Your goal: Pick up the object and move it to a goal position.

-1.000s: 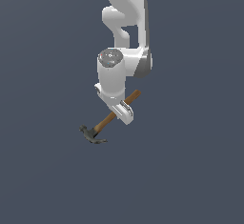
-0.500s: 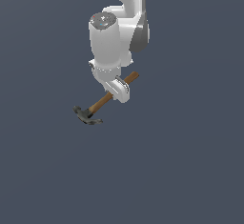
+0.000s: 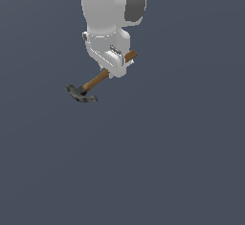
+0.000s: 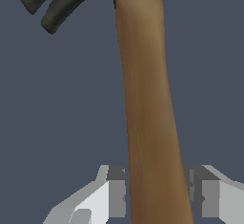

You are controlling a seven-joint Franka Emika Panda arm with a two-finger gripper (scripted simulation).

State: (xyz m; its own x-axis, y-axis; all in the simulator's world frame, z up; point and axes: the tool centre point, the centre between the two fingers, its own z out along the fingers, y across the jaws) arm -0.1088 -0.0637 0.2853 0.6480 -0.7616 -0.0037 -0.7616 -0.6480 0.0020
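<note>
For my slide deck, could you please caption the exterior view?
White gripper clamps the brown wooden handle of a dark-headed claw hammer, head tilted downward.

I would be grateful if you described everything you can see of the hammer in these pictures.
The hammer is a small claw hammer with a slim brown handle that looks wooden and a dark grey, metal-looking head with a curved, forked claw. The gripper holds it by the handle, a finger on each side, nearer the butt than the head. In the exterior view it slants, the head lower and towards that view's left, the butt sticking out past the gripper. Nothing else appears to touch it.
</note>
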